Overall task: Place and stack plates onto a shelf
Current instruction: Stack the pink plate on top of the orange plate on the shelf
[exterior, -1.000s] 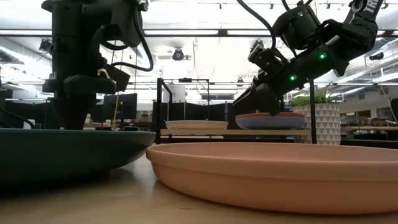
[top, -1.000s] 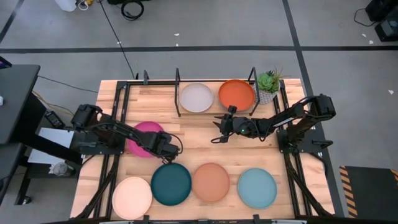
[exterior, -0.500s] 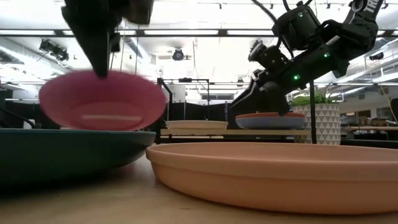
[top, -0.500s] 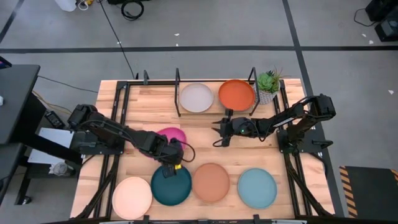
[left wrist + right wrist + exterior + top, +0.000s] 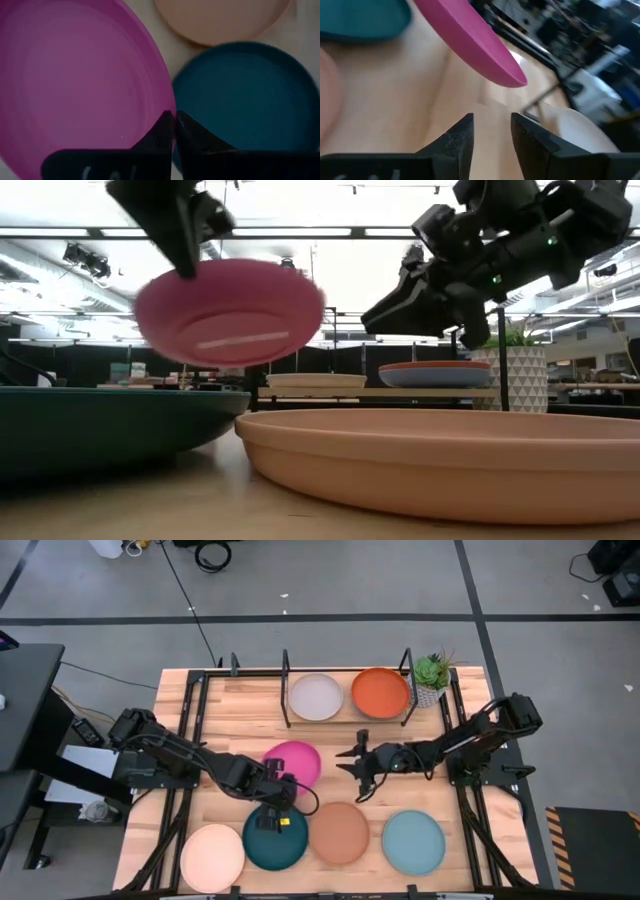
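Closest to you along the front edge of the table (image 5: 240, 705) lie four plates in a row: the cream plate (image 5: 212, 857), the dark teal plate (image 5: 275, 836), the tan-brown plate (image 5: 340, 833) and the light aqua plate (image 5: 413, 842). Just above the teal one, your left pincer (image 5: 281, 797) is clamped tight on the rim of the magenta plate (image 5: 293, 763); in the left wrist view its fingertips (image 5: 165, 131) meet at that rim with almost no gap. In the low view you can see the magenta plate (image 5: 229, 313) held clear of the table and tilted. Your right pincer (image 5: 357, 765) hangs over the middle of the table, just beside the magenta plate's far edge, fingers spread with nothing between them; the right wrist view shows the plate's edge just ahead of those parted fingers (image 5: 460, 136). Farther back, the shelf (image 5: 285, 680) runs along the rear edge, with the grey-white plate (image 5: 316, 696) and the orange plate (image 5: 380, 691) side by side in one bay. The potted plant (image 5: 431, 676) stands just beyond the orange plate.
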Action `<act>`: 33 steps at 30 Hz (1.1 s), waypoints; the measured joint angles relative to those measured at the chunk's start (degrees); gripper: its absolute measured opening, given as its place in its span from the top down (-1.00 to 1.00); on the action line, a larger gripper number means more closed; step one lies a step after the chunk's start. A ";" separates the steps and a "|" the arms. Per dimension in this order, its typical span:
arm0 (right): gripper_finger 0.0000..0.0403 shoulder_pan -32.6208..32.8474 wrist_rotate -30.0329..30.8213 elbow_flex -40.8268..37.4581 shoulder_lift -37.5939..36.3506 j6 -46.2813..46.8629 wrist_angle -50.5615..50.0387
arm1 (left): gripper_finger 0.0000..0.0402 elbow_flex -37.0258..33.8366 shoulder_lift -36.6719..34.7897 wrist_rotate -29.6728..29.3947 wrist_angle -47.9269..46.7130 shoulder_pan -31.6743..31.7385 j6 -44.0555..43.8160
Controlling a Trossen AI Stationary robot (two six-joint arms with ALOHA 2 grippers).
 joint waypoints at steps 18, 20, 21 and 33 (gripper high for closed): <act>0.09 8.95 17.29 23.97 0.00 5.43 -49.01 | 0.93 -0.01 0.00 -0.73 1.23 1.52 22.73; 0.08 9.68 17.60 25.64 0.00 5.51 -52.19 | 0.93 -0.04 0.00 -0.76 0.39 1.54 23.75; 0.08 10.12 17.01 26.22 0.00 4.83 -52.60 | 0.92 -0.21 0.00 -0.76 0.20 1.55 24.56; 0.17 10.60 5.42 27.80 0.00 -4.82 -51.12 | 0.92 -0.60 0.07 -0.81 1.77 2.55 36.90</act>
